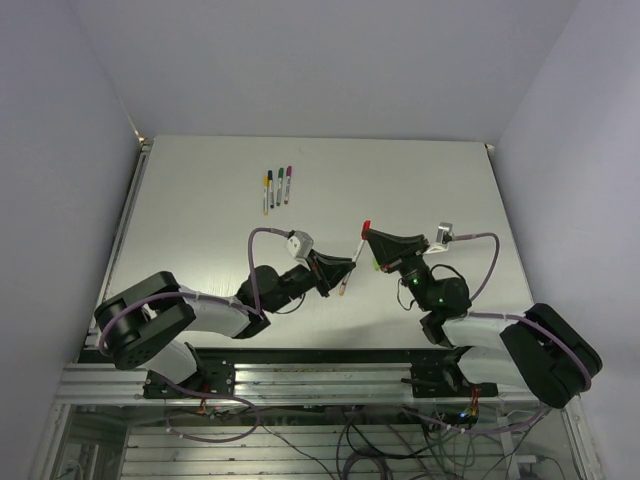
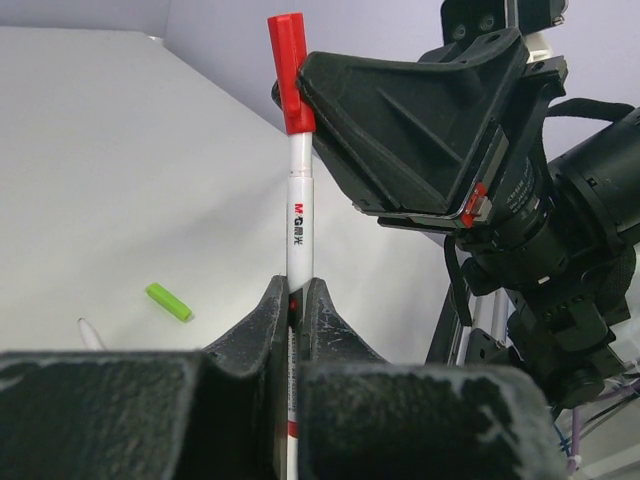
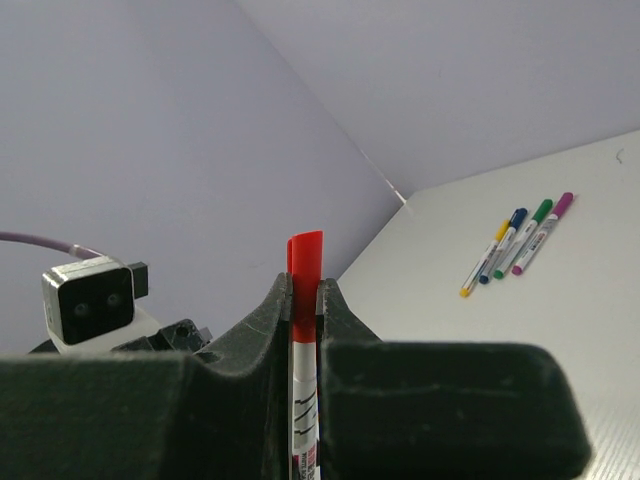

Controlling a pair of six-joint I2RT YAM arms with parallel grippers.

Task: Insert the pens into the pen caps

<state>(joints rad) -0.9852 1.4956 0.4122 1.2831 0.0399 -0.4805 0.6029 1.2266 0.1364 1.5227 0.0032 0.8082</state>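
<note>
Above the middle of the worktop (image 1: 420,180) the left jaws pinch the pen (image 2: 300,230), the right jaws its red cap (image 2: 289,70) toward one o'clock; any skew between arms could twist the pen loose or leave the cap half-seated.

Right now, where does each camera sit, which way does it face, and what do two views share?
Top external: above, behind the bases, looking down at the table; left arm and right arm show.
Left wrist: on the left arm, looking along the left end effector at its clamped pen.
Right wrist: on the right arm, looking past the right end effector toward four capped pens.
Shared: both wrist views show the red cap.
</note>
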